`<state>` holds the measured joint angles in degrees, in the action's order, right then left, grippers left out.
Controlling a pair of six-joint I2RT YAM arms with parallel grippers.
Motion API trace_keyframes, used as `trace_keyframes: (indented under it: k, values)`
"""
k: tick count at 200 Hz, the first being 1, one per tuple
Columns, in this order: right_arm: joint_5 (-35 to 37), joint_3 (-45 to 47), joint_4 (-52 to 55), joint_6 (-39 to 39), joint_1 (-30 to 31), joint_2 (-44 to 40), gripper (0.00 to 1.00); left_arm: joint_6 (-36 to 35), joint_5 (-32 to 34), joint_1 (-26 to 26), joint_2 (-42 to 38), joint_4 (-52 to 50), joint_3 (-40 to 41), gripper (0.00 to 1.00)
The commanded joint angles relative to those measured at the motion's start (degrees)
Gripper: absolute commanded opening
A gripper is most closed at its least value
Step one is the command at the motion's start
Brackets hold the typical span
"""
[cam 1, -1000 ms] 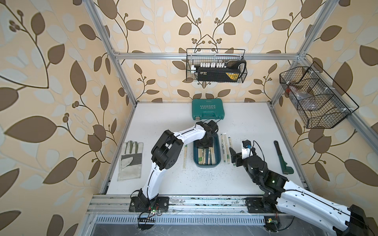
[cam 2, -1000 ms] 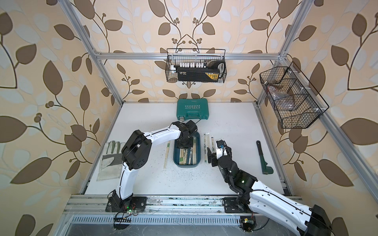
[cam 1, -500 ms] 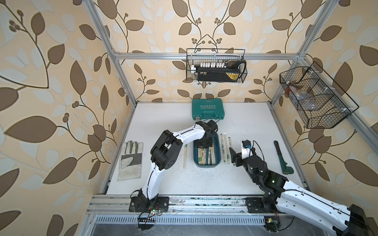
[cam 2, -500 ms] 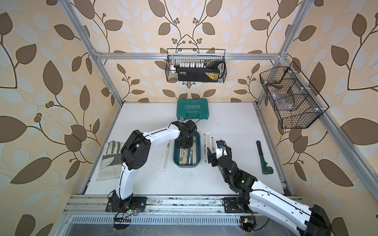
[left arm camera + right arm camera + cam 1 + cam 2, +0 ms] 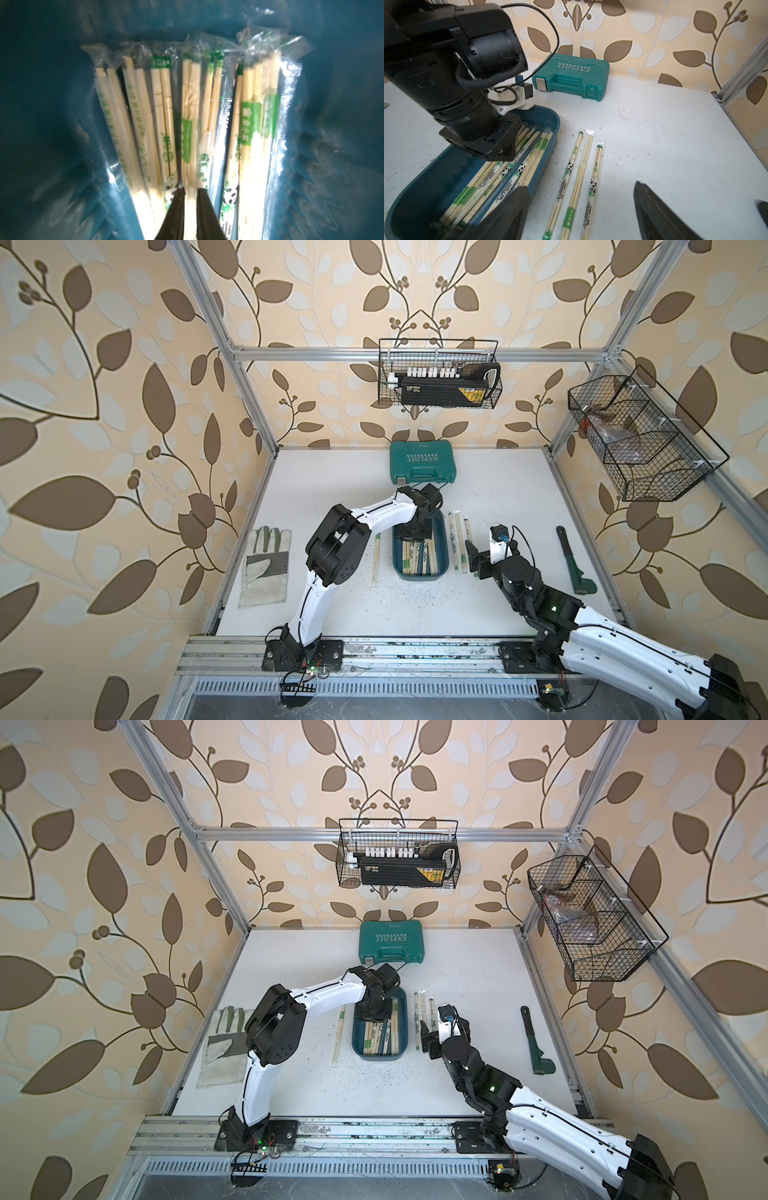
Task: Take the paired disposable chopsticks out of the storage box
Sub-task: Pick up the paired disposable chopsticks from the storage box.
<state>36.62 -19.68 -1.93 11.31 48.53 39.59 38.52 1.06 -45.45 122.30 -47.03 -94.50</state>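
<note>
Both top views: storage box sitting at the centre of the white table, its long side running up and down the frame. Paired disposable chopsticks lying inside it, side by side and lengthways, showing in the lower part of the box.

Left gripper reaching down into the upper half of the box. Left wrist view: its two dark fingertips standing close on either side of one wrapped pair in the middle of the bundle, with only a thin gap between them. Cannot tell whether they are pinching that pair or merely flanking it.

Right gripper hovering just right of the box, lower centre-right of the frame. Right wrist view: jaws spreading wide, nothing between them, three wrapped pairs showing on the table below.

Three wrapped pairs lying on the table between the box and the right gripper, parallel to the box. One more wrapped pair lying just left of the box.

Green tool case sitting above the box, near the back wall. Work glove lying at the left edge of the table, a green-handled tool at the right edge.
</note>
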Motion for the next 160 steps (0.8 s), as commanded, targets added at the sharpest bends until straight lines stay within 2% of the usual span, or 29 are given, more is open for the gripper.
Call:
trace_keyframes:
  k: [1,76,115,127,160]
  values:
    - [-0.15,-0.90,-0.35,-0.18,0.16,-0.17,0.82,-1.26,-0.53,-0.16,-0.38,-1.05,-2.22,0.16]
    - [-0.19,-0.71,-0.44,-0.15,0.16,-0.59,0.82,-0.97,-0.18,-0.16,1.88,-0.61,-2.03,0.16]
    - [-0.20,-0.71,-0.42,-0.15,0.18,-0.65,0.82,-0.82,0.26,-0.16,2.37,-0.53,-2.08,0.11]
    - [-0.16,-0.71,-0.44,-0.15,0.16,-0.61,0.82,-0.82,0.23,-0.16,2.38,-0.43,-1.95,0.05]
    - [-0.24,-0.71,-0.44,-0.15,0.16,-0.73,0.82,-0.64,0.64,-0.16,1.47,-0.78,-1.81,0.00]
